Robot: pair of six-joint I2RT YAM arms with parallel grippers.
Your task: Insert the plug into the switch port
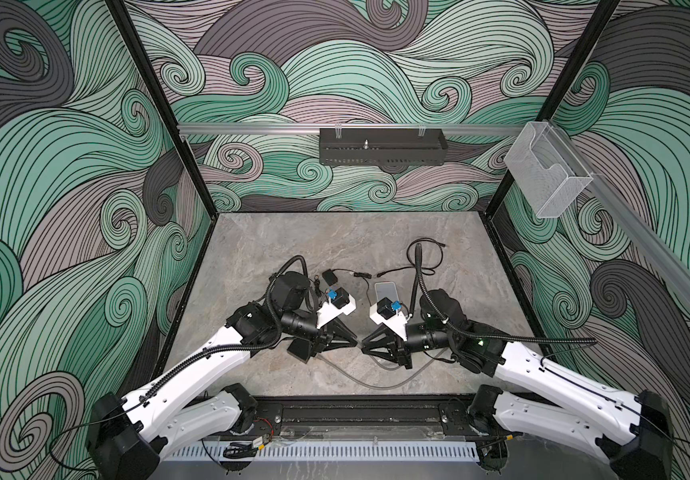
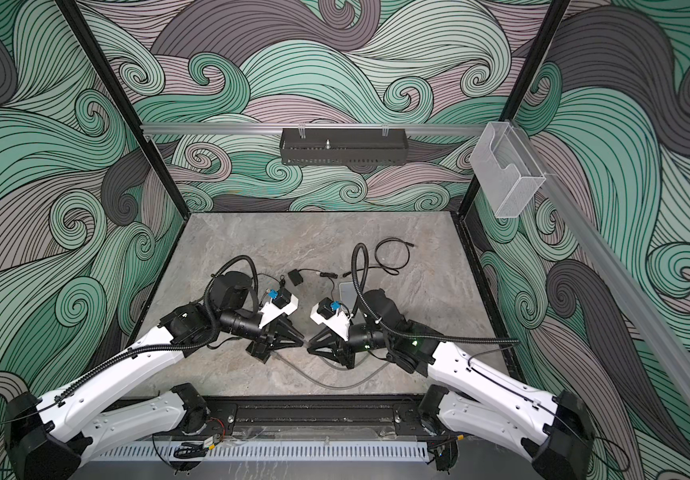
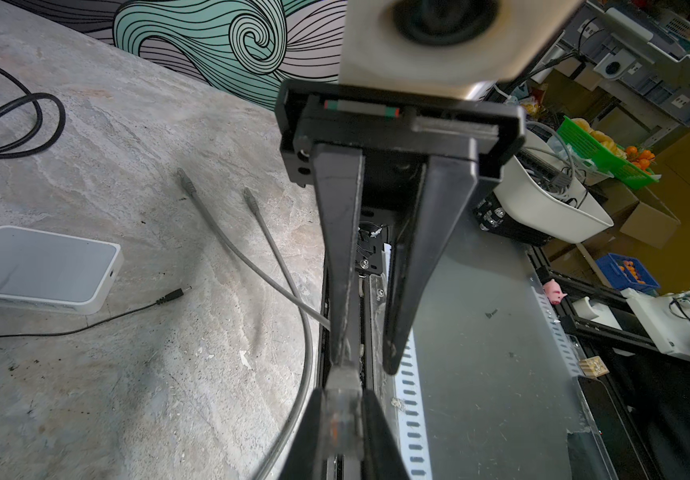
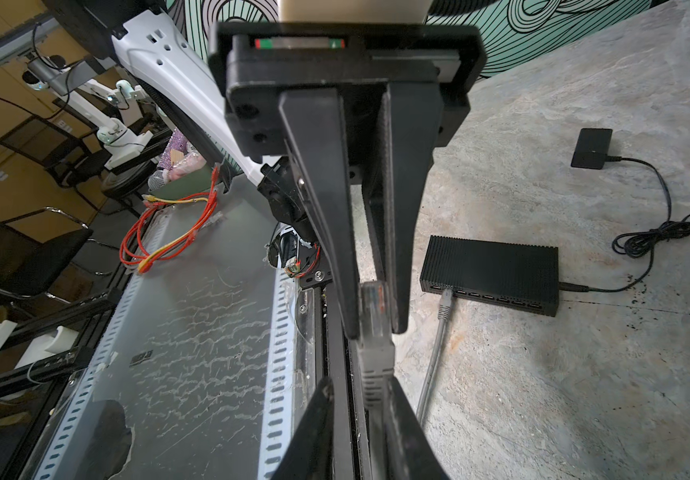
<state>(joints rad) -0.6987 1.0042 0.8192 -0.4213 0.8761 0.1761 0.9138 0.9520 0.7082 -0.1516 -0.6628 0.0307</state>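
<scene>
Swirling green and grey walls (image 1: 64, 166) enclose a grey stone-look table (image 1: 335, 241), where the two arms meet tip to tip by the middle of its near edge. There the left gripper (image 1: 355, 343) is pinched on the clear plug (image 3: 341, 411) of a grey cable (image 1: 376, 384), which loops over the table toward the near edge. Facing it, the right gripper (image 3: 366, 362) has its fingers a little apart on either side of the plug's grey boot (image 4: 376, 374), with a gap showing between them. On the table just left of the plug, partly under the left gripper, lies the black switch (image 4: 493, 266), with a second plug (image 4: 445, 305) already in one port. Farther back lie a white box (image 1: 385, 289) and a black adapter (image 1: 329, 276)
</scene>
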